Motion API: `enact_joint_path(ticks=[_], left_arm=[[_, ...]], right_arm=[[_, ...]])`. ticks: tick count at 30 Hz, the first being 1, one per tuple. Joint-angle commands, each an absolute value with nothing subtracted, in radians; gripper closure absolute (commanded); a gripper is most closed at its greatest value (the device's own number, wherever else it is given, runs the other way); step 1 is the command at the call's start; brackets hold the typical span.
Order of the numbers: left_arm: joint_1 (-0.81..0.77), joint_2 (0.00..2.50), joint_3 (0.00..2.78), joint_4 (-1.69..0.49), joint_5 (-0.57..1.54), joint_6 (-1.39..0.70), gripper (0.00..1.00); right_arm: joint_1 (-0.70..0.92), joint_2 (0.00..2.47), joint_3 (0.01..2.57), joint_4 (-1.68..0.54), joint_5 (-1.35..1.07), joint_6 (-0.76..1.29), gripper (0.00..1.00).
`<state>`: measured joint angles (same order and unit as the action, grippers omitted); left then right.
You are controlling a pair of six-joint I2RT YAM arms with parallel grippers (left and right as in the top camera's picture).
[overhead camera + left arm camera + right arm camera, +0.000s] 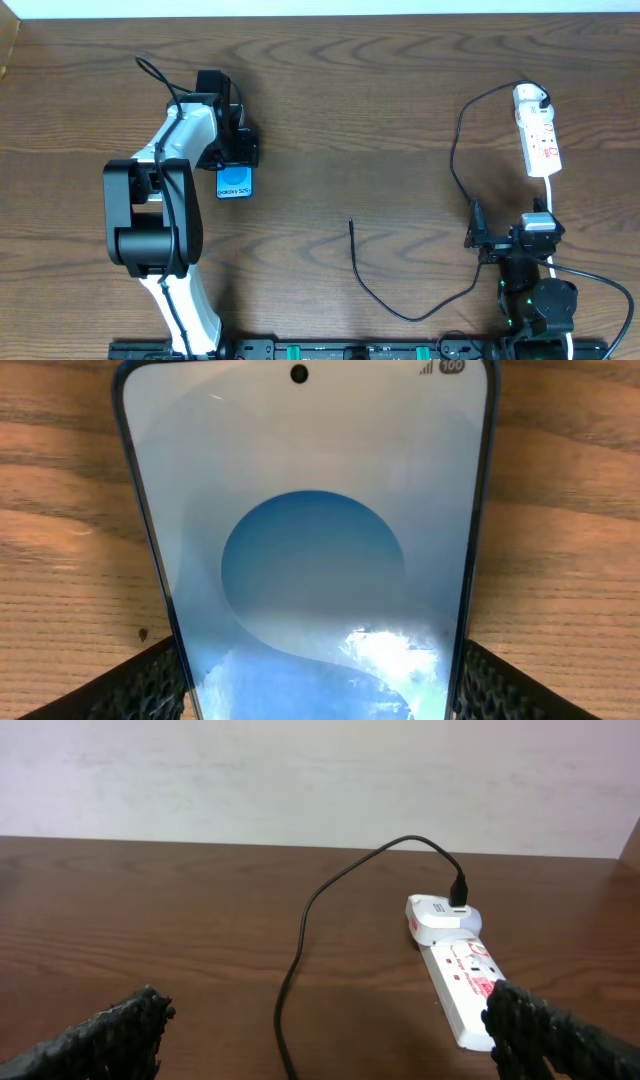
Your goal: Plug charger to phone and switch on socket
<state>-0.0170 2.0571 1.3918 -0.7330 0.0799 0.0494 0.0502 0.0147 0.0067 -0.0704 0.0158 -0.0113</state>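
Plainly the step in hand is securing the phone. It lies flat on the worktop, on the left side. The left jaws straddle its middle, with the black pads right at its long edges. Whether they press or merely flank it I cannot tell. The right jaws stand released and wide with nothing between them, aimed at the socket at the far right. The charger already sits in that socket by its white plug. Its cable loops down beside the right arm and back across the wood. The connector tip lies free near the middle, well apart from the phone. The next move looks to be the right arm's: turn from the socket, pinch the cable just behind the tip and carry it across to the phone. The camera hole shows at the phone's far end, so the port end is the near one, which sticks out clear of the left jaws. The socket's white cord and the cable's own loop run close by the right arm and could snag. Its switches are too small to read.
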Motion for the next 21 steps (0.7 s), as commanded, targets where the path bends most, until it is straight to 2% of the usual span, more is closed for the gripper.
enact_joint_path(ticks=[1,13,21], left_arm=[[-0.019,2.093,1.372,-0.743,0.12,0.045,0.2],[-0.019,2.093,1.372,-0.743,0.12,0.045,0.25],[-0.019,2.093,1.372,-0.743,0.12,0.045,0.38]], right_arm=[[0.057,0.007,0.006,-0.074,0.023,-0.004,0.01],[0.057,0.007,0.006,-0.074,0.024,-0.004,0.01],[0.057,0.007,0.006,-0.074,0.024,-0.004,0.01]])
